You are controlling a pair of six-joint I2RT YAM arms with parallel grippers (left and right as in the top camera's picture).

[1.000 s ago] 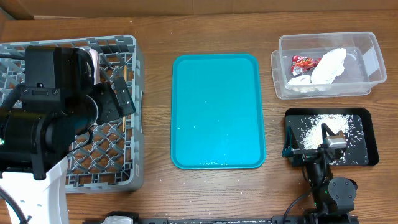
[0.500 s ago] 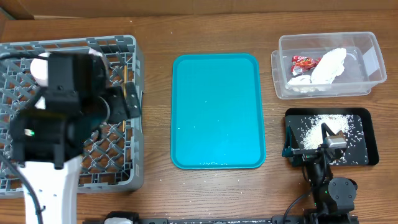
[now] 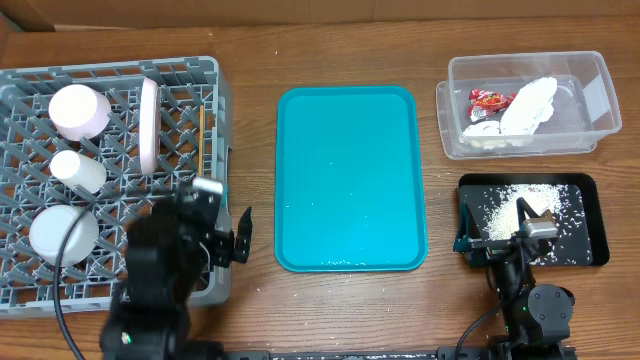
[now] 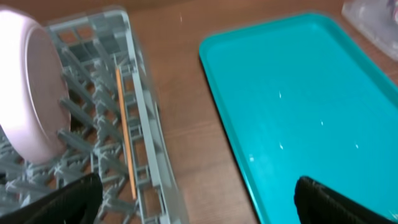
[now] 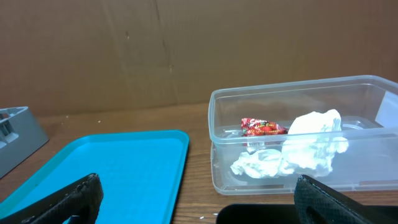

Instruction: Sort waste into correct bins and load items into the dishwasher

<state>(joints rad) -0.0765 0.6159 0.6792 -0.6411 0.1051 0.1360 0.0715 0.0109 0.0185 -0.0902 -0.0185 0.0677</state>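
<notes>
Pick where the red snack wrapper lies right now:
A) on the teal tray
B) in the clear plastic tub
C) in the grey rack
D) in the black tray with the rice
B: the red wrapper lies inside the clear tub, beside the white napkin.

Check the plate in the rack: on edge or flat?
On edge: overhead, the plate shows as a narrow sliver standing in the rack.

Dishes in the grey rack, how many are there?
4, besides the chopsticks: pink dish back-left, cup in front of it, white bowl nearest, plate standing on edge. The arm may hide more.
</notes>
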